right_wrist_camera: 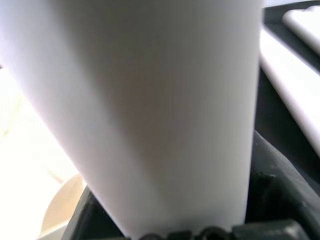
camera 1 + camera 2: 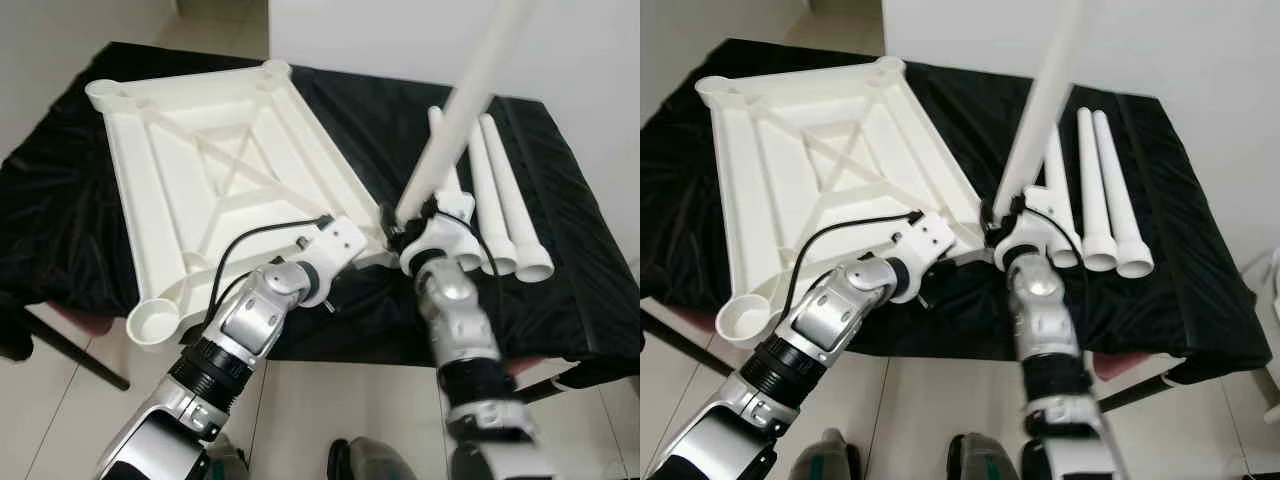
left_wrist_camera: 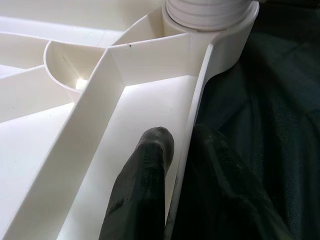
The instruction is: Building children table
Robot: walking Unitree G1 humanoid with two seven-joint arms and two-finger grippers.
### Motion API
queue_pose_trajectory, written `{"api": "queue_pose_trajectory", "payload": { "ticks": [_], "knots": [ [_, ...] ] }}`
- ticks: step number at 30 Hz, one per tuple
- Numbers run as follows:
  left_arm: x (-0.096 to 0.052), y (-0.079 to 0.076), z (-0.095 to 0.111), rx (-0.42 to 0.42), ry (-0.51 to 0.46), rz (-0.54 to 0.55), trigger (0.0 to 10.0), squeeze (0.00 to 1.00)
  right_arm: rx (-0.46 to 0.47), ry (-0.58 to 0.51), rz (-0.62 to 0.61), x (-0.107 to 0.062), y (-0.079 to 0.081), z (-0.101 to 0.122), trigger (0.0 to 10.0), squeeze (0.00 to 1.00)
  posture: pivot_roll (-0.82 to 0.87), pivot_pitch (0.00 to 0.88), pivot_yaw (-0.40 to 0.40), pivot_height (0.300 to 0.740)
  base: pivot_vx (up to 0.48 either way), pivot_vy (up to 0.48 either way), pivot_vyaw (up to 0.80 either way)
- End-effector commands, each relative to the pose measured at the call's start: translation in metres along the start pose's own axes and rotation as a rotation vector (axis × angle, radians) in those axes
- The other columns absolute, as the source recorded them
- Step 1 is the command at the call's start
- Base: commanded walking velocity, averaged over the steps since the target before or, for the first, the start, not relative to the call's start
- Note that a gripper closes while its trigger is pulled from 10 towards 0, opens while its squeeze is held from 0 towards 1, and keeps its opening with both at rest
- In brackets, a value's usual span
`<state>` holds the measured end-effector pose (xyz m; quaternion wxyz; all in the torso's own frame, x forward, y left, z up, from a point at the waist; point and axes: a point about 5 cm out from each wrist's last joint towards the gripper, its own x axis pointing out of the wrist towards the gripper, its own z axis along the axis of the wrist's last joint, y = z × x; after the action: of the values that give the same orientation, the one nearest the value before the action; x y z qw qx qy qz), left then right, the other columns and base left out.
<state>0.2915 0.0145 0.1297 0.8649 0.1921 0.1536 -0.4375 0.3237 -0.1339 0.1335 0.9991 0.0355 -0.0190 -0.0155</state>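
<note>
A white plastic table top (image 2: pixel 200 150) lies upside down on a black-draped table (image 2: pixel 60 220). My left gripper (image 3: pixel 182 137) is shut on its rim beside the near right corner, one finger (image 3: pixel 145 175) inside the rim and one outside. My right gripper (image 2: pixel 405 232) is shut on a white table leg (image 2: pixel 465 105) low on its shaft. The leg stands tilted up and to the right. Its ribbed end (image 3: pixel 210 12) sits in that corner's socket. Three more white legs (image 2: pixel 510 200) lie side by side to the right.
Round open sockets show at the near left corner (image 2: pixel 152 320) and at both far corners (image 2: pixel 105 92). The table's front edge is just below my arms, with tiled floor (image 2: pixel 330 400) beneath. A dark table leg (image 2: pixel 70 350) slants at the left, and a white wall is behind.
</note>
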Motion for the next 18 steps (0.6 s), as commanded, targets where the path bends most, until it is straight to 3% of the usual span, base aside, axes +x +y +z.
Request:
{"api": "queue_pose_trajectory", "payload": {
  "ticks": [1,3,9,10,18],
  "knots": [
    [0.005,-0.021,0.007,0.023,-0.028,-0.122,10.0,0.0,-0.01,0.041,-0.064,-0.004,-0.006,-0.007,10.0,0.0,-0.03,0.017,-0.058,0.74,0.0,0.0,0.0],
    [0.004,-0.021,0.006,0.024,-0.028,-0.123,10.0,0.0,-0.012,0.039,-0.063,-0.007,-0.001,-0.006,10.0,0.0,-0.03,0.019,-0.055,0.74,0.0,0.0,0.0],
    [0.005,-0.022,0.006,0.029,-0.025,-0.132,10.0,0.0,-0.006,0.024,-0.082,-0.006,-0.008,0.0,10.0,0.0,-0.04,0.01,-0.055,0.74,0.0,0.0,0.0],
    [0.006,-0.022,0.006,0.03,-0.027,-0.13,10.0,0.0,0.007,0.013,-0.067,-0.007,-0.008,0.002,10.0,1.0,-0.04,0.005,-0.056,0.74,0.0,0.0,0.0],
    [0.005,-0.02,0.006,0.029,-0.028,-0.123,10.0,0.0,-0.007,-0.03,-0.039,0.001,-0.019,0.015,10.0,1.0,-0.04,0.006,-0.057,0.74,0.0,0.0,0.0]
  ]
}}
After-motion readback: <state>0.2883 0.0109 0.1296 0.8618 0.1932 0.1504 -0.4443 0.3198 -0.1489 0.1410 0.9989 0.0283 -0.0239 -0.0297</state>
